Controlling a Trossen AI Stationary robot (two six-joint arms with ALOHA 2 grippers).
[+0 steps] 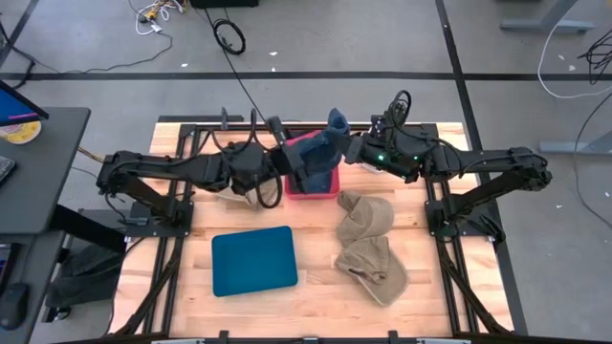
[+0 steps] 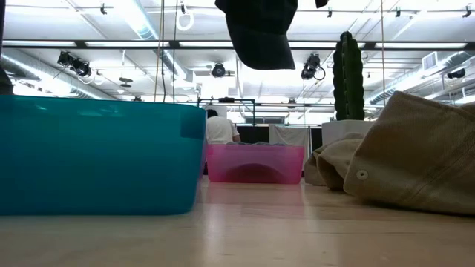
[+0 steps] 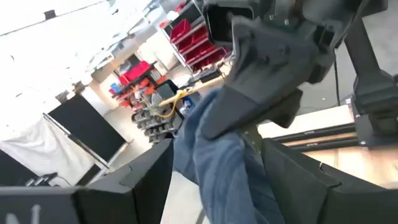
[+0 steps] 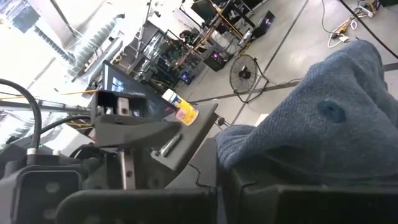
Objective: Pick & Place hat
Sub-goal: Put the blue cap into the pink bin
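From above, both dark arms meet over the pink plastic bin at the far middle of the slatted wooden table. A blue denim hat is between the left gripper and the right gripper, only the right pinching an edge of the soft cloth. A flat teal lid-like bin lies nearer, and two crumpled tan caps lie beside it.

At table level, the hat hangs dark and limp above the translucent pink bin; the teal bin is smooth-walled, the tan cap coarse-woven with a snap.

The left wrist view shows folded denim between its open fingers.

The right wrist view shows grainy blue weave gripped at its fingers
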